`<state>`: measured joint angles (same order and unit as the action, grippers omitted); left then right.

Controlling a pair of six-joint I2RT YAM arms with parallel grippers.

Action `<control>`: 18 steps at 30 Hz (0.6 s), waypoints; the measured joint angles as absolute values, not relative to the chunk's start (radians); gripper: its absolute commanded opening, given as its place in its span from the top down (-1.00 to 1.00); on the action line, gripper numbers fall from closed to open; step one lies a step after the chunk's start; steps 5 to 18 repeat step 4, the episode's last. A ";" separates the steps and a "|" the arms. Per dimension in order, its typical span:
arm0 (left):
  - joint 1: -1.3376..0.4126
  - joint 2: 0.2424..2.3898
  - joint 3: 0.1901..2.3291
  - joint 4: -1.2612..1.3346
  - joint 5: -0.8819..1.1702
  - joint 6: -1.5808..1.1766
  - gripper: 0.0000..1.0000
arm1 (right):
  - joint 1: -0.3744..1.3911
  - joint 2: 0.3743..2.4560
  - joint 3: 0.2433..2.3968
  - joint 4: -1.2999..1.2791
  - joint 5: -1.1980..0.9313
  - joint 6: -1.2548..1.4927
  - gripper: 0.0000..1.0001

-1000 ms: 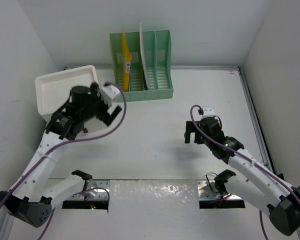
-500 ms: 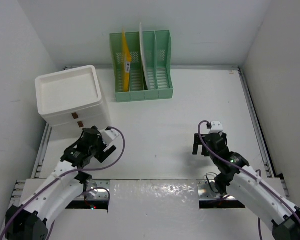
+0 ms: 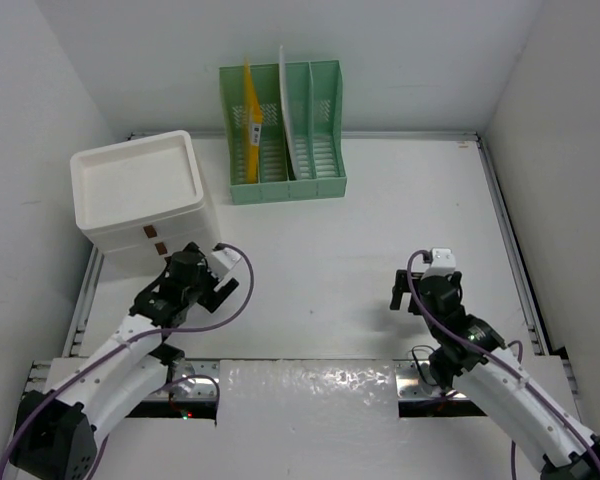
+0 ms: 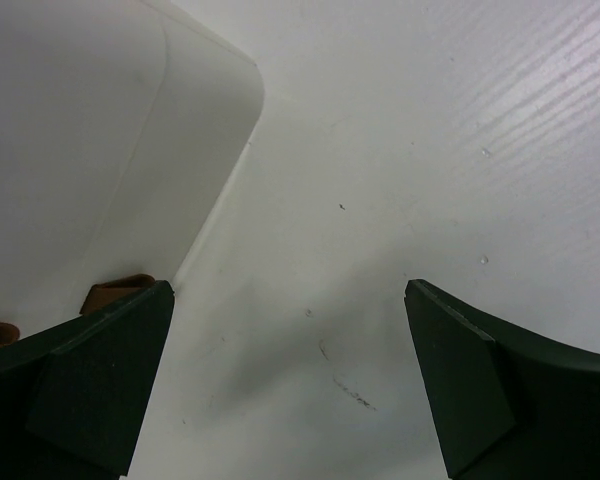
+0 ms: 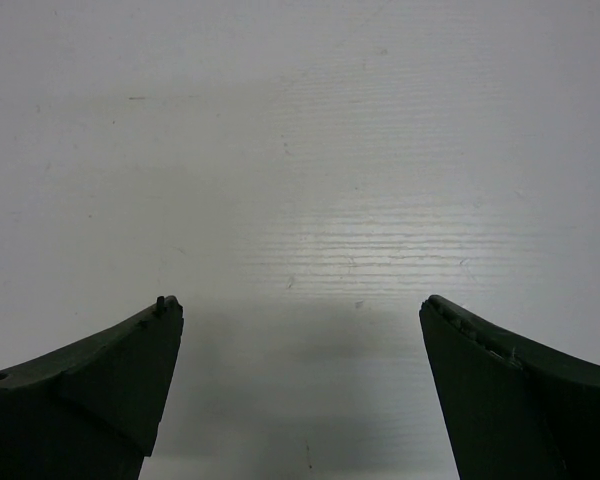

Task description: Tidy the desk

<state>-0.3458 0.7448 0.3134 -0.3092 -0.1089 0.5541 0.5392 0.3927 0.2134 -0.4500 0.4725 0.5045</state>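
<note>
The desk (image 3: 380, 215) lies flat and fills the space between the walls. Silver rails run from near to far along its left and right edges; which side is longer cannot be told from above.

A green file rack (image 3: 285, 135) stands at the far edge, left of centre, with its open slots facing the near edge. A yellow folder (image 3: 251, 120) leans in its left slot, and a thin white sheet (image 3: 284, 95) stands upright in a slot near the middle. The folder carries a small pale label (image 3: 252, 128), too small to read.

A white drawer box (image 3: 140, 195) sits by the left edge, its top shaped like a shallow tray, with three small brown handles (image 3: 156, 240) on its front.

The left gripper (image 3: 218, 290) hangs over the desk just beside the box's near right corner, fingers spread wide and holding nothing. Its wrist view shows the box wall (image 4: 100, 150) and two handles (image 4: 115, 293) next to the left finger.

The right gripper (image 3: 408, 300) is over bare desk (image 5: 300, 150) towards the near right, also wide open and empty.
</note>
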 measured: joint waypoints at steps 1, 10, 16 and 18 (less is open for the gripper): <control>-0.346 0.741 0.313 -0.303 -0.112 0.551 -0.99 | 0.539 0.390 0.208 -0.450 0.472 0.504 -0.98; -0.346 0.736 0.313 -0.284 -0.117 0.545 -0.99 | 0.539 0.384 0.191 -0.443 0.469 0.499 -0.98; -0.346 0.736 0.313 -0.284 -0.117 0.545 -0.99 | 0.539 0.384 0.191 -0.443 0.469 0.499 -0.98; -0.346 0.736 0.313 -0.284 -0.117 0.545 -0.99 | 0.539 0.384 0.191 -0.443 0.469 0.499 -0.98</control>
